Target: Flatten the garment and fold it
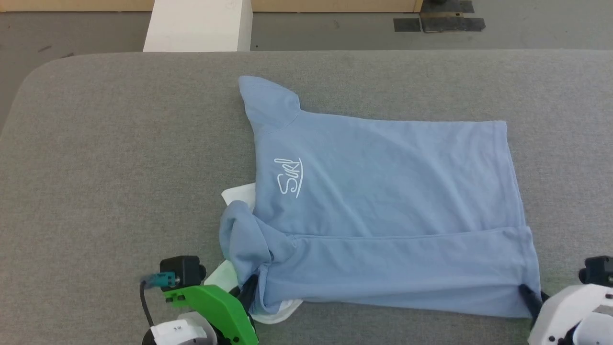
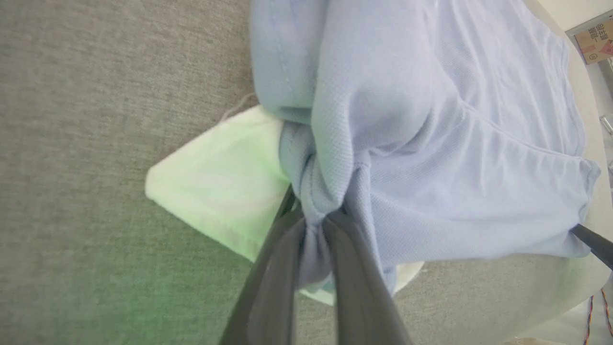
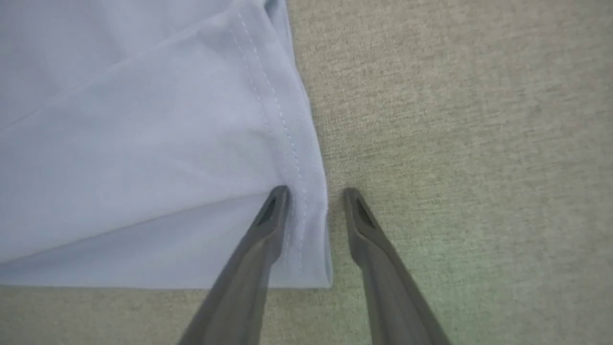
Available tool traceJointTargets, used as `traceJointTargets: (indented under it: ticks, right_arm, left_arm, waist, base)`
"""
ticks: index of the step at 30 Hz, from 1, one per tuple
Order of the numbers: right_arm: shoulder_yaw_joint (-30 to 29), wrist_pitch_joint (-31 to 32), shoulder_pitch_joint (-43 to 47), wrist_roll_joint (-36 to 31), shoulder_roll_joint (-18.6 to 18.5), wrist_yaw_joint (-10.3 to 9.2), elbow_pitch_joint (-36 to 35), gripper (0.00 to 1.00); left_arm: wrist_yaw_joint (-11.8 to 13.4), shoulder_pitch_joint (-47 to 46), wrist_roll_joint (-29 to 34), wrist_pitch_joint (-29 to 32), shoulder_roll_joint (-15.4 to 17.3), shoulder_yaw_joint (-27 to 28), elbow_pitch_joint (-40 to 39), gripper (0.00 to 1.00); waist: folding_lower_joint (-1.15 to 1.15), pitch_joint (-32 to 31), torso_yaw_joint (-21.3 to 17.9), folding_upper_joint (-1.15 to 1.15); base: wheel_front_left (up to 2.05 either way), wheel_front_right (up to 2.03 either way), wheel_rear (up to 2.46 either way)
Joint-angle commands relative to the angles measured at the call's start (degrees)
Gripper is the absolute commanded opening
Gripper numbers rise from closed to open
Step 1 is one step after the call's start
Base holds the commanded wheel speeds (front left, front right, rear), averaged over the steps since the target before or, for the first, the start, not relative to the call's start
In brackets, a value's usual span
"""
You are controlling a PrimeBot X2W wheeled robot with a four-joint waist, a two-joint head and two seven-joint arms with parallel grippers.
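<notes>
Grey table; wrist view: right end effector straddles garment hem.

The grey cloth-covered table bears one light blue garment (its near edge folded over).

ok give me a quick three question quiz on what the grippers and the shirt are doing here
1. True or false: the left gripper is shut on bunched fabric of the garment.
2. The right gripper is: A) shut on a sleeve; B) open, its fingers astride the edge of the hem; C) holding the collar.
3. Fill in: the white logo faces ___.
Key: 1 true; 2 B; 3 up.
</notes>
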Motion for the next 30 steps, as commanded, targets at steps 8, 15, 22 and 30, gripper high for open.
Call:
traceJointTargets:
  ticks: [8,15,22,30]
  right_arm:
    - [-1.2,-3.34,-2.73,0.09,0.46,-0.09,-1.62,0.0]
    - [-3.27,-1.32,-0.75,2.03,0.46,-0.09,-7.62,0.0]
    - [-6.0,3.64,5.6,4.77,0.46,-0.09,-13.46,0.0]
    - [-6.27,5.91,10.58,7.85,0.46,-0.09,-13.29,0.0]
  left_arm:
    - [0.46,-0.44,-3.49,-1.7,0.29,3.67,-1.24,0.0]
    - [0.03,3.67,-6.62,-0.04,1.92,5.82,-5.0,0.0]
    - [-0.6,11.99,-10.39,6.72,4.82,5.01,-11.6,0.0]
    - [0.28,15.36,-13.06,9.85,4.45,4.11,-12.43,0.0]
  waist:
    - [0.0,-1.11,-0.8,0.0]
    - [0.0,-3.77,-1.1,0.0]
    - [0.0,-5.38,-0.57,0.0]
    - [0.0,-5.64,0.25,0.0]
  base:
    - [0.0,0.0,0.0]
    - [0.0,0.0,0.0]
    - [0.0,0.0,0.0]
    - [0.0,0.0,0.0]
